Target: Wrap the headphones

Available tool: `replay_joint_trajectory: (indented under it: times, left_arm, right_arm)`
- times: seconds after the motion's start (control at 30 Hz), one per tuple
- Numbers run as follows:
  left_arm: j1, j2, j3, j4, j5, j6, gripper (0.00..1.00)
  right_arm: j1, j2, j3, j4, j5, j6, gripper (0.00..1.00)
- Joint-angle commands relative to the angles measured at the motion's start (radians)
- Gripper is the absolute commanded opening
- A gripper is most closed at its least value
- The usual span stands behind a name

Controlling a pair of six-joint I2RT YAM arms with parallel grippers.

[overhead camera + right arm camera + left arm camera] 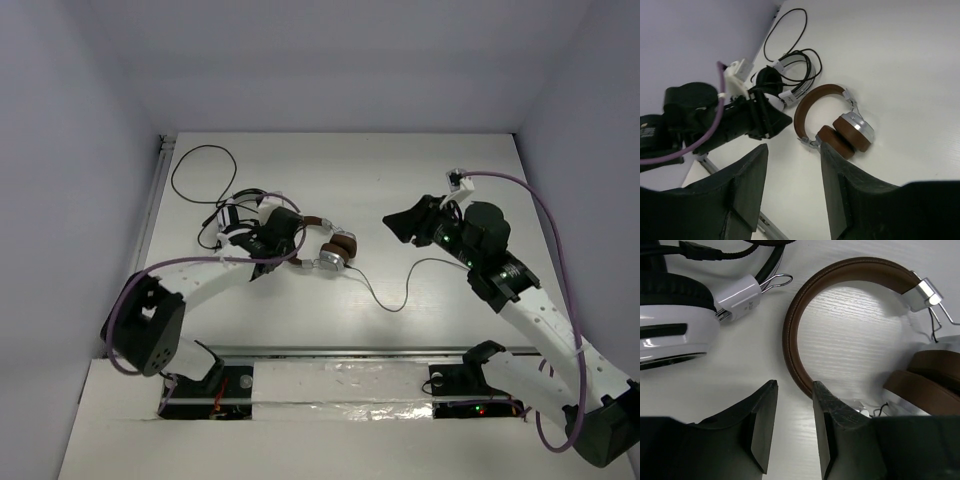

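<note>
While my left claw (794,390) hovers low with its jaws partly apart and empty, the brown headphones (790,335) lie flat on the table (855,325) (headband just beside its right finger). My right claw (793,150) hangs parted, empty, well right of them.

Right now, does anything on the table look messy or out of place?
Yes. The headphones lie by the left gripper, but their thin cable snakes loose across the table toward the right arm, not wound up. Beside them, white headphones sit in a tangle of black wire.
</note>
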Motion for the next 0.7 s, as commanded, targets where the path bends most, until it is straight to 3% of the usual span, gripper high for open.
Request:
replay_joint_trajectory:
  times: [0.0, 0.17, 0.4, 0.67]
  left_arm:
    - [-0.002, 0.068, 0.068, 0.044, -0.038, 0.012, 0.32]
    - [0.008, 0.157, 0.097, 0.101, -0.046, 0.027, 0.46]
    - [0.027, 0.293, 0.151, 0.142, -0.064, 0.07, 0.47]
    - [0.075, 0.341, 0.15, 0.219, -0.029, 0.116, 0.48]
  right_arm:
    - [-0.001, -0.001, -0.014, 0.076, -0.082, -0.004, 0.53]
    - [0.008, -0.004, -0.025, 0.076, -0.094, -0.005, 0.54]
    - [0.008, -0.015, -0.026, 0.076, -0.096, -0.005, 0.54]
    - [0.008, -0.027, -0.029, 0.076, -0.088, -0.008, 0.54]
